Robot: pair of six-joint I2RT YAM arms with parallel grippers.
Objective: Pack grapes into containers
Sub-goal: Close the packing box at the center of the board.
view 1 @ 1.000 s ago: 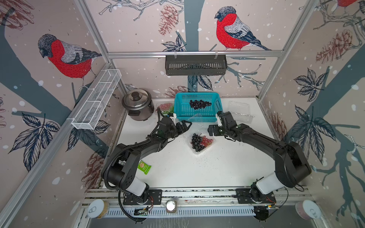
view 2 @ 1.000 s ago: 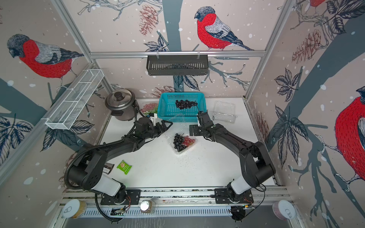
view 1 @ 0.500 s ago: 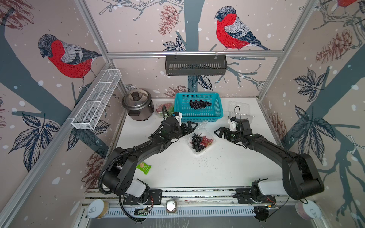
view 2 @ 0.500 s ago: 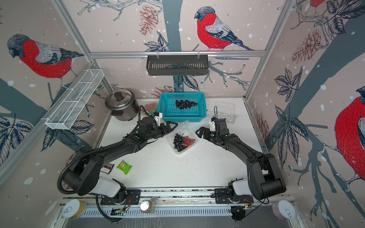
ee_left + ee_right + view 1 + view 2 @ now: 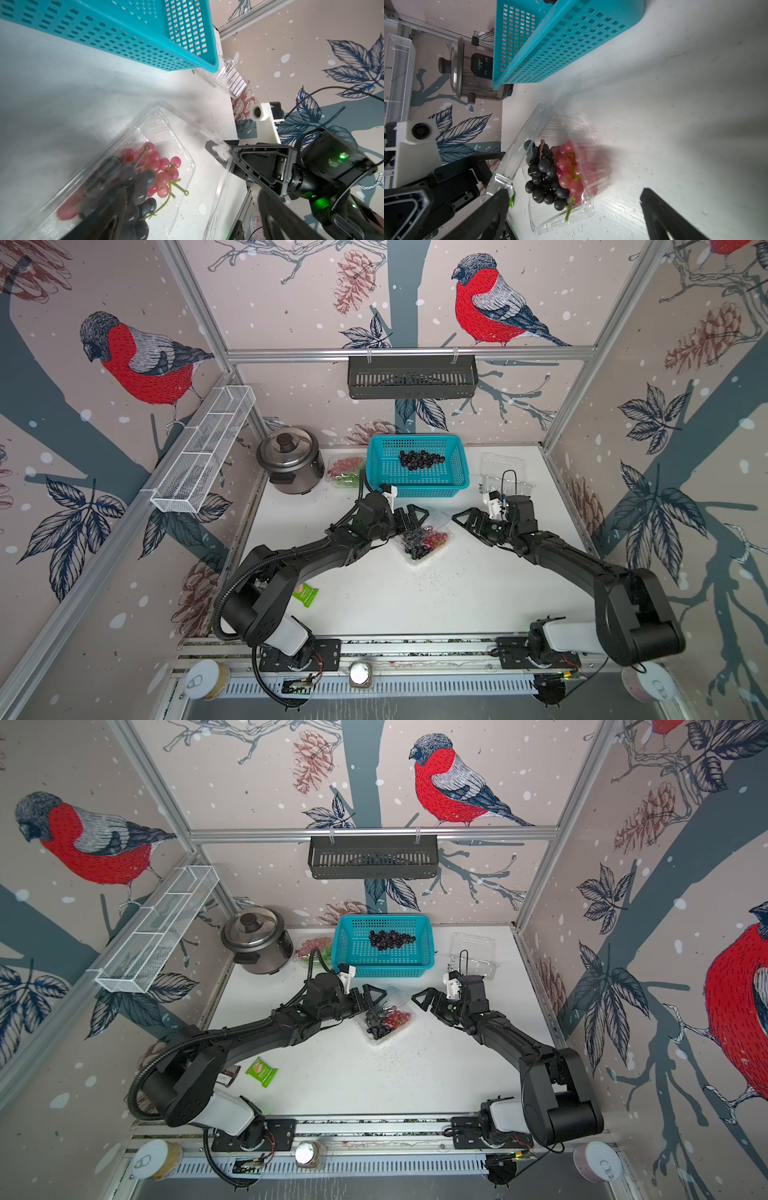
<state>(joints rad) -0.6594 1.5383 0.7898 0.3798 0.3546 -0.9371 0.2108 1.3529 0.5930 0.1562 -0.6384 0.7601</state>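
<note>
Tabletop (image 5: 415,597): left claw (image 5: 413,517), right claw (image 5: 467,524) agape

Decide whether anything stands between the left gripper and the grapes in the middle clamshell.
Yes: the raised clear lid stands between the left gripper and the grapes. The gripper's jaws are open.

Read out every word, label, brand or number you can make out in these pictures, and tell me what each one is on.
No text here can be read for certain.
Rice cooker: pale print on its black panel, too blurred to read.
Green packet: a printed design, too small to read.
No other writing shows.
</note>
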